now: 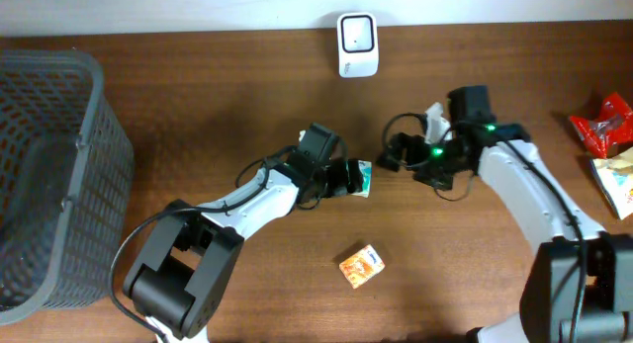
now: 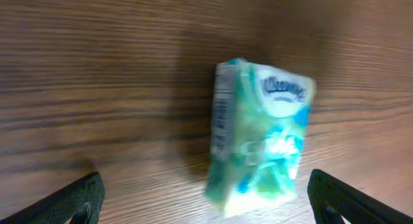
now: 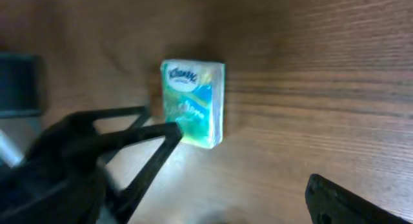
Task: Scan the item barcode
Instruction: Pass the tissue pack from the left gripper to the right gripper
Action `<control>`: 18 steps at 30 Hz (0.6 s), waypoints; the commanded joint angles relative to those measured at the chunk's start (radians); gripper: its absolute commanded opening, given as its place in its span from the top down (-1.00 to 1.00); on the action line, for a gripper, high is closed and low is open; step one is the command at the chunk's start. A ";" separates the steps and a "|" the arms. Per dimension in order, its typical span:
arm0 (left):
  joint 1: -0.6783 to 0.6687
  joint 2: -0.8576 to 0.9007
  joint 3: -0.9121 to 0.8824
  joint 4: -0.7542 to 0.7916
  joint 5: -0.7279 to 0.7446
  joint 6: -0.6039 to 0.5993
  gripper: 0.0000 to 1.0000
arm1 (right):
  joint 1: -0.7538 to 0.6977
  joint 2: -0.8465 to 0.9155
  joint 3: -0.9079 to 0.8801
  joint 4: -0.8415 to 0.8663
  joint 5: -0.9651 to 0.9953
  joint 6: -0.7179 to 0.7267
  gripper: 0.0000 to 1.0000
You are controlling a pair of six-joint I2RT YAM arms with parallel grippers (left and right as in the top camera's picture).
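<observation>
The tissue pack (image 2: pixel 261 137) lies flat on the table (image 1: pixel 247 96) near its middle, label side up, with nothing pinching it. A finely printed strip runs along one long edge; we think this may be the barcode, but it is too blurred to tell.

The left end effector (image 2: pixel 205 192) hangs directly over the pack with its jaws spread wide. One finger stands off each side of the pack and neither touches it. Seen from overhead, that arm reaches in from the pack's 8 o'clock.

The right end effector (image 3: pixel 245 156) is open too and holds nothing. It is moving just beside the pack at roughly 2 o'clock, and from its own camera the pack sits just past one fingertip, apart from it.

We judge the pack rests here, between both arms, so that one of them can take a better hold and turn the printed edge toward the scanner (image 1: pixel 356 44). The scanner stands at the pack's 12 o'clock, by the table's far edge and well apart from it.

An orange packet (image 1: pixel 361 266) lies at 6 o'clock, the basket (image 1: pixel 94 106) sits far out at 9 o'clock, and the snack packets (image 1: pixel 603 126) at 3 o'clock.
</observation>
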 commanded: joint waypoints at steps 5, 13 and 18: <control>0.187 -0.186 0.014 -0.296 -0.165 0.085 -0.98 | 0.097 0.095 -0.005 0.130 0.175 0.153 -0.52; 0.191 -0.187 0.014 -0.366 -0.177 0.084 -0.98 | 0.169 0.222 -0.005 0.192 0.136 0.171 0.18; 0.191 -0.187 0.014 -0.383 -0.177 0.084 -0.98 | 0.169 0.267 -0.005 0.210 0.163 0.171 0.20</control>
